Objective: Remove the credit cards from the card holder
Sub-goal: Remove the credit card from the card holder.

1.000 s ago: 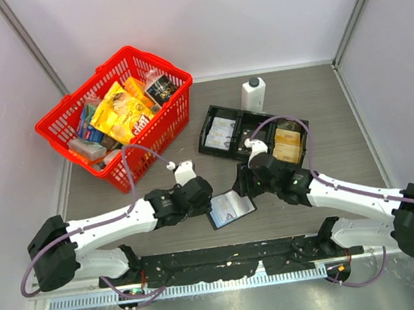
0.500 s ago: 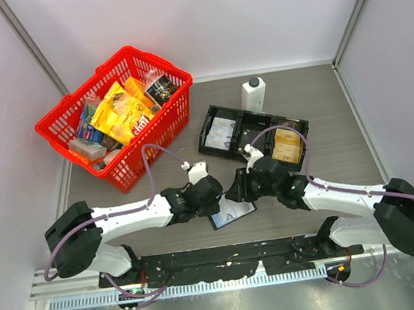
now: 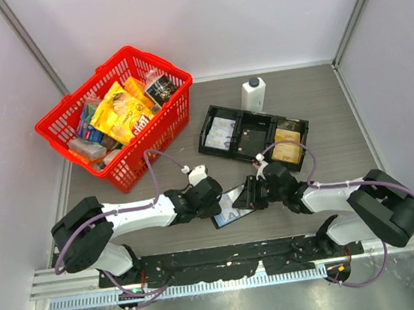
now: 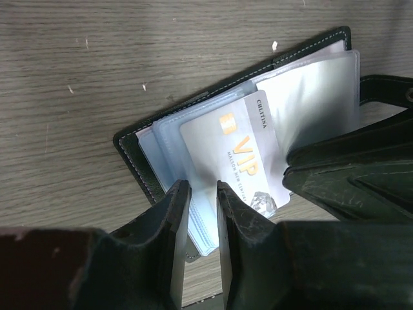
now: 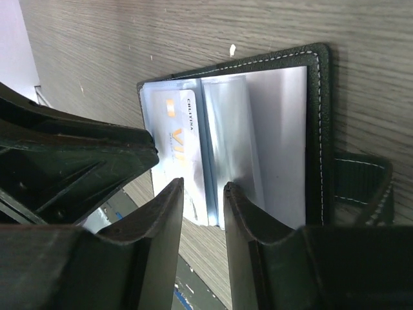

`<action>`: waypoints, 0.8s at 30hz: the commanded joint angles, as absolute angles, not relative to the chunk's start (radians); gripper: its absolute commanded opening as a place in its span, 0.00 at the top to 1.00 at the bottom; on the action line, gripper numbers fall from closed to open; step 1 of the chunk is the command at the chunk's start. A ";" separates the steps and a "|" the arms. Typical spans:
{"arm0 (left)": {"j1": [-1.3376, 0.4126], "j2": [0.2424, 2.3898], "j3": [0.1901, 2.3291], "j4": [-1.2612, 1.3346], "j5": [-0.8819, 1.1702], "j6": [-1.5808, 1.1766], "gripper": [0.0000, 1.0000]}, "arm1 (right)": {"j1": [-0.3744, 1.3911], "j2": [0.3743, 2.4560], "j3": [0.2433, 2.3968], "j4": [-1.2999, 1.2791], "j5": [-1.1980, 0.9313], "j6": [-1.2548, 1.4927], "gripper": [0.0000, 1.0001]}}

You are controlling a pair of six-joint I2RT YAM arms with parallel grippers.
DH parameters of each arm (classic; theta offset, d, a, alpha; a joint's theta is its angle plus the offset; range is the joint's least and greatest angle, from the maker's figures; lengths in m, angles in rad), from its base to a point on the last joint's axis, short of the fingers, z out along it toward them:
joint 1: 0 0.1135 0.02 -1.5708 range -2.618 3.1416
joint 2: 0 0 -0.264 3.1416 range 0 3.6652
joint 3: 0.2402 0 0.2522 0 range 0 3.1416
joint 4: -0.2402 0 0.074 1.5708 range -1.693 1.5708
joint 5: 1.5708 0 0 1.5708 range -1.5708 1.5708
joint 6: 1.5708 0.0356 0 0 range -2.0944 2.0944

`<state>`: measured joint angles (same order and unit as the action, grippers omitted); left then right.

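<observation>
The card holder (image 3: 230,211) lies open on the table between my two grippers, black with clear sleeves inside. A grey VIP credit card (image 4: 240,150) sticks partly out of a sleeve; it also shows in the right wrist view (image 5: 173,132). My left gripper (image 3: 216,199) hovers at the holder's left edge, its fingers a narrow gap apart (image 4: 202,187) over the sleeve edges, holding nothing. My right gripper (image 3: 248,195) is at the holder's right side, slightly open (image 5: 203,187) over the sleeves' lower edge. The holder's snap tab (image 5: 364,184) lies to the side.
A long black tray (image 3: 210,117) behind the holder has a pale card (image 3: 221,132) and golden-yellow cards (image 3: 287,145) in it. A white bottle (image 3: 253,92) stands behind the tray. A red basket (image 3: 128,53) full of packets stands at the back left.
Both grippers have moved in and down towards the card holder, the right one from the tray side, and now meet over it. The holder has stayed in place.
</observation>
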<state>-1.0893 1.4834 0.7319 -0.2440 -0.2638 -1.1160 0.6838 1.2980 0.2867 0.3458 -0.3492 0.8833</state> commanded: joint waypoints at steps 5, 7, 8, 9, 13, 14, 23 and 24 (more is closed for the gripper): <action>-1.058 1.491 0.649 -0.181 -0.201 -1.181 0.73 | 0.660 1.382 0.250 0.557 -0.469 0.942 0.69; -1.057 1.494 0.646 -0.175 -0.195 -1.184 0.73 | 0.660 1.391 0.244 0.575 -0.480 0.945 0.72; -1.055 1.494 0.644 -0.173 -0.192 -1.184 0.73 | 0.657 1.393 0.241 0.590 -0.485 0.948 0.74; -1.057 1.494 0.646 -0.173 -0.192 -1.184 0.73 | 0.654 1.394 0.238 0.598 -0.488 0.953 0.76; -1.057 1.493 0.644 -0.175 -0.192 -1.184 0.73 | 0.643 1.399 0.229 0.621 -0.505 0.954 0.86; -1.055 1.491 0.644 -0.175 -0.192 -1.186 0.73 | 0.634 1.396 0.227 0.624 -0.508 0.953 0.88; -1.055 1.496 0.653 -0.192 -0.186 -1.166 0.74 | 0.542 1.341 0.285 0.413 -0.538 0.818 0.99; -1.055 1.499 0.655 -0.192 -0.184 -1.166 0.75 | 0.541 1.338 0.290 0.402 -0.537 0.802 0.98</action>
<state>-1.0542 1.4704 0.6765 -0.1436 -0.2150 -1.1751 0.5583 1.3716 0.2379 0.5011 -0.5377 0.9039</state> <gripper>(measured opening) 0.259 0.025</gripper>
